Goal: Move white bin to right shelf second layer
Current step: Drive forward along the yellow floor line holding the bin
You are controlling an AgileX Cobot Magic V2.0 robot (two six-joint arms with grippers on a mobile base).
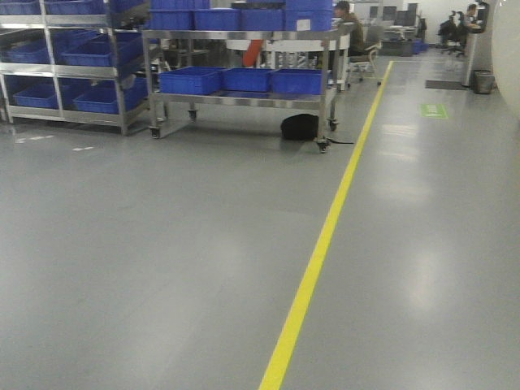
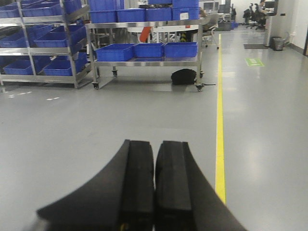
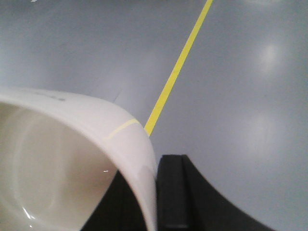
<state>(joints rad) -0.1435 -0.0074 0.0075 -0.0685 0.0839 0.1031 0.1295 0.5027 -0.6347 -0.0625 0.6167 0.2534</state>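
The robot stands on open grey floor (image 1: 162,268) with the task in its carrying stage. In the right wrist view, the right gripper (image 3: 147,197) is clamped on the rim wall of the white bin (image 3: 62,159), one finger inside the tub and one outside. The bin hangs tilted above the floor with its empty mouth toward the camera. The left gripper (image 2: 154,183) is pressed together on nothing, its pads touching. No roller-lined shelf level can be picked out in any view, so the next move probably calls for bringing the base around to face the right shelf. The bin would then be raised to the second layer and set past the front rail before the clamp loosens. The single-rim grip looks likely to let the tub swing, which argues for slow travel. Counted, there is one white bin, one yellow floor line (image 1: 321,244) and two steel racks well ahead. The wheeled rack (image 1: 244,99) carries three blue crates (image 1: 248,79) on its lower level and a black bag (image 1: 300,127) lies beneath it. Two people sit far behind.
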